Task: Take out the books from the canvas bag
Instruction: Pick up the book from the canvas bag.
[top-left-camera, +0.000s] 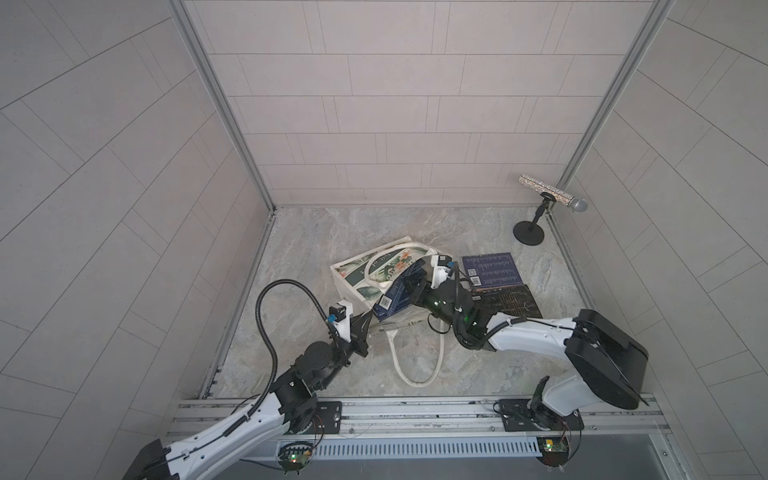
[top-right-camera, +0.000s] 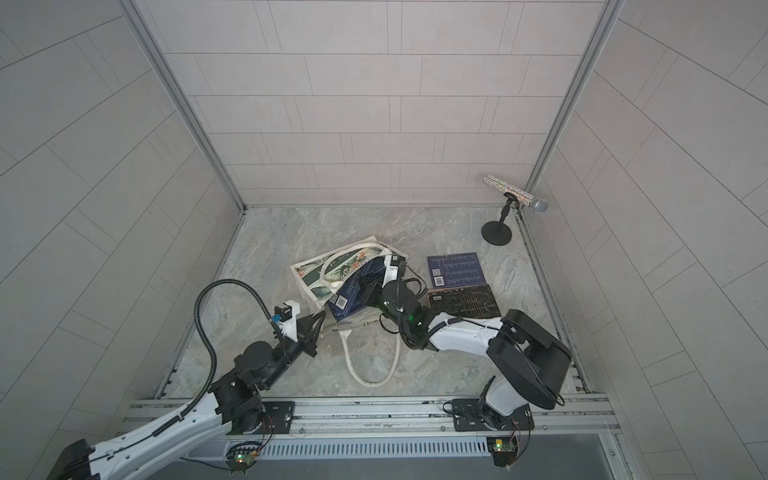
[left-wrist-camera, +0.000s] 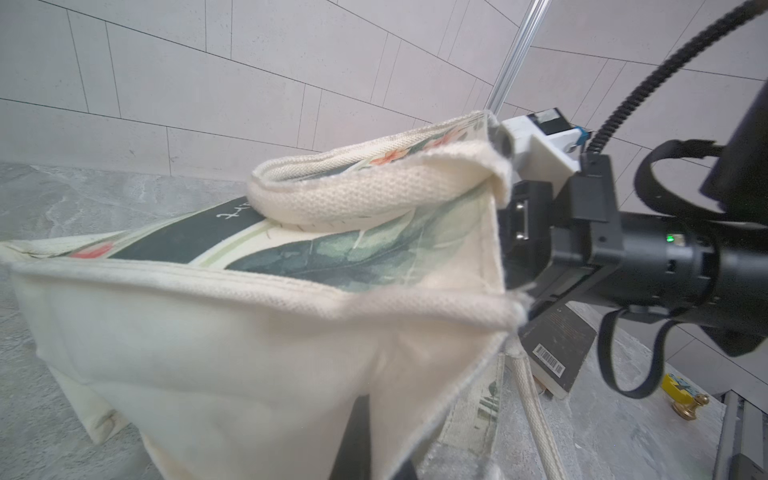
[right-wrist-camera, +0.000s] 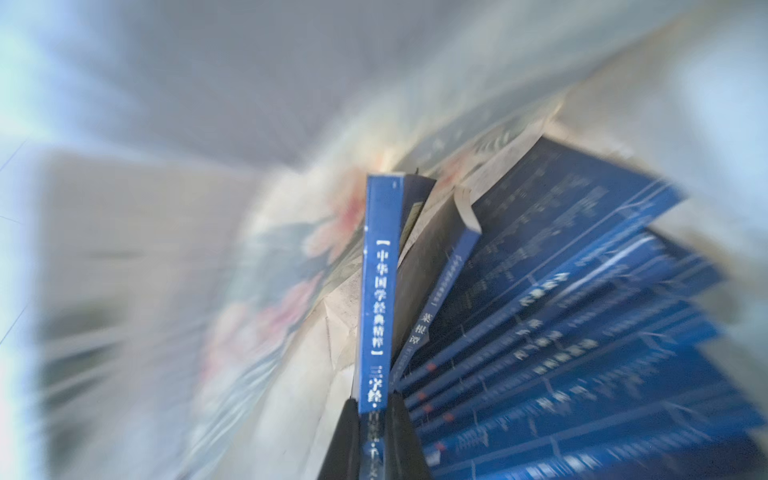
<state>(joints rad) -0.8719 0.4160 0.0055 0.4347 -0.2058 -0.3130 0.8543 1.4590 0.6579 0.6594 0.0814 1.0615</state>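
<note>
Canvas bag (top-left-camera: 353, 286), cream w/ green-leaf & orange-flower print and a dark green band w/ white lettering, lies on its side on the bench (top-left-camera: 332, 365), one rope handle (left-wrist-camera: 353, 199) looped over it, the other handle (top-left-camera: 415, 383) trailing toward the robot. Navy books (top-left-camera: 392, 301) w/ a white barcode label stick partway out of its mouth; inside, several lie fanned, and one blue-spined book (right-wrist-camera: 376, 291) stands on edge, pinched by the right hand (right-wrist-camera: 374, 415). Two are out, just right of the bag: a navy book (top-left-camera: 492, 270) lying flat, w/ a black-brown book (top-left-camera: 509, 301) against its near edge.
</note>
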